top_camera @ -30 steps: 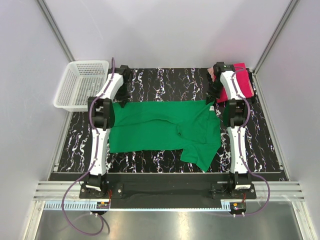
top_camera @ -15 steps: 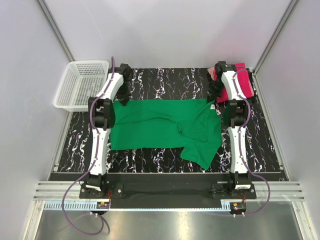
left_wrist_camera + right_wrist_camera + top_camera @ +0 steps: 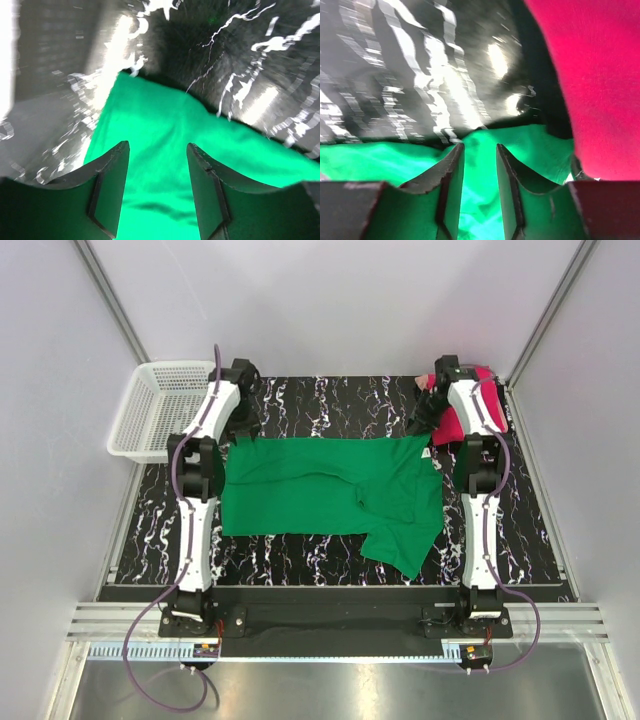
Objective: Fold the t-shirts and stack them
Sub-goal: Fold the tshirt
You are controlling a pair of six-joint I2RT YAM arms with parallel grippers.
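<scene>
The green t-shirt [image 3: 320, 490] lies spread across the black marbled table, its right part folded over and one sleeve pointing toward the near edge. My left gripper [image 3: 244, 432] hangs over its far left corner, open, with only green cloth [image 3: 165, 115] below the gap [image 3: 157, 145]. At the far right corner my right gripper [image 3: 426, 426] is open too, above the green cloth [image 3: 532, 145], nothing between its fingers [image 3: 479, 146]. The pink t-shirt [image 3: 449, 426] lies folded at the far right, partly behind the right arm, and fills the right side of the right wrist view [image 3: 590, 75].
A white mesh basket [image 3: 130, 415] stands on the table's far left corner. Bare marbled tabletop [image 3: 330, 400] runs behind the green shirt. Grey walls close in on three sides, and both arm bases sit on the rail at the near edge.
Both grippers went from shut to open and let go of the green shirt's far corners. The wrists rose and shifted slightly back; the shirt's far edge now lies a little farther back.
</scene>
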